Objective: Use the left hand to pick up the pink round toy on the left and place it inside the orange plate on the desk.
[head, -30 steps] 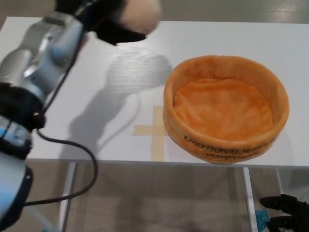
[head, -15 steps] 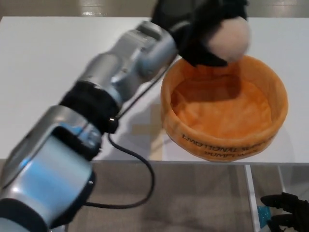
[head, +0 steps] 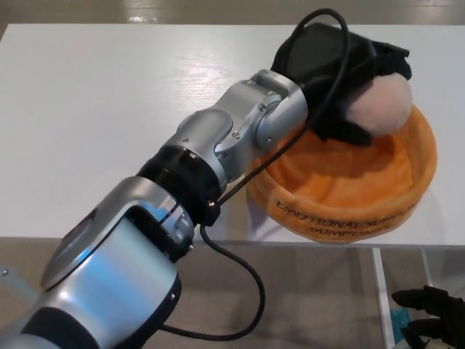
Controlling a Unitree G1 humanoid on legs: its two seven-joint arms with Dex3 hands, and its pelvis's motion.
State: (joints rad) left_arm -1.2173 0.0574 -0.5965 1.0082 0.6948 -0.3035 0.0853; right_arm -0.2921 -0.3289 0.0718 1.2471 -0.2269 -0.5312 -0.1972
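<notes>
My left arm reaches across the white desk [head: 109, 109] from the lower left. Its black left hand [head: 341, 76] is shut on the pink round toy [head: 380, 105], a pale fuzzy ball. Hand and toy hang over the far side of the orange plate [head: 349, 207], a soft round bowl with black lettering on its front wall. The toy hangs well above the plate's inner floor. My right hand [head: 436, 320] shows at the bottom right corner, below the desk edge, its fingers spread apart and holding nothing.
The desk's front edge runs across the picture below the plate, with a metal leg [head: 383, 291] and grey floor beneath. A black cable [head: 232, 269] loops from my left forearm down past the edge.
My left hand has carried the pink toy rightward from the back middle of the desk to over the orange plate and lowered it toward the bowl. The right hand stays still.
</notes>
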